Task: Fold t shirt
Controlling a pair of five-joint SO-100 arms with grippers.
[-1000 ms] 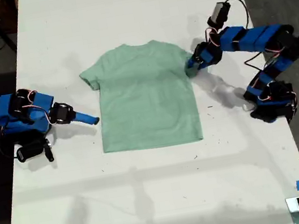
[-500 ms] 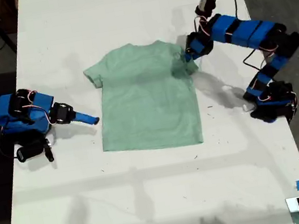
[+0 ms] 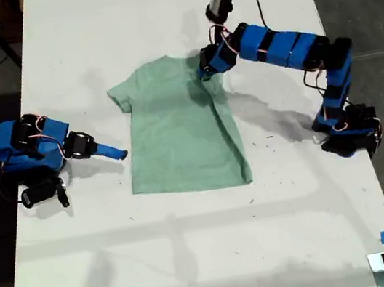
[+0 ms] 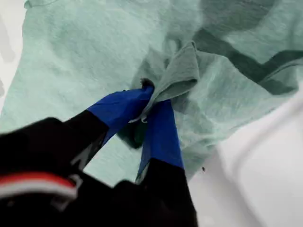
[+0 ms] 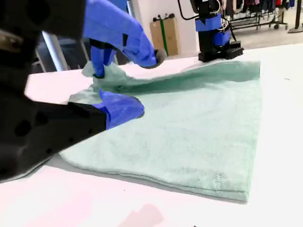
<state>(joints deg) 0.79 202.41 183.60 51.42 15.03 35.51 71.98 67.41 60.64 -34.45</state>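
My first gripper (image 4: 149, 111) is clamped on a sleeve of the shirt (image 3: 178, 127), the blue jaws pinching a bunched peak of cloth above the garment's shoulder. The shirt lies near the middle of the white table (image 3: 197, 260), neck toward the far edge in the exterior view; its side toward the exterior view's right is lifted and curling inward, so the hem corner there has drawn in. My second gripper (image 5: 120, 80) rests low at the table edge on the exterior view's left, jaws apart and holding nothing, just short of the other sleeve.

The step in hand looks like the first lengthwise fold. To do it well, the pinch should travel level and straight across toward the centre line, low enough that the trailing cloth lays flat rather than bunching, and let go only once the sleeve rests on the body.

The cloth is pale mint, a soft matte knit with a stitched hem, thin and limp; it drapes in shallow ridges.
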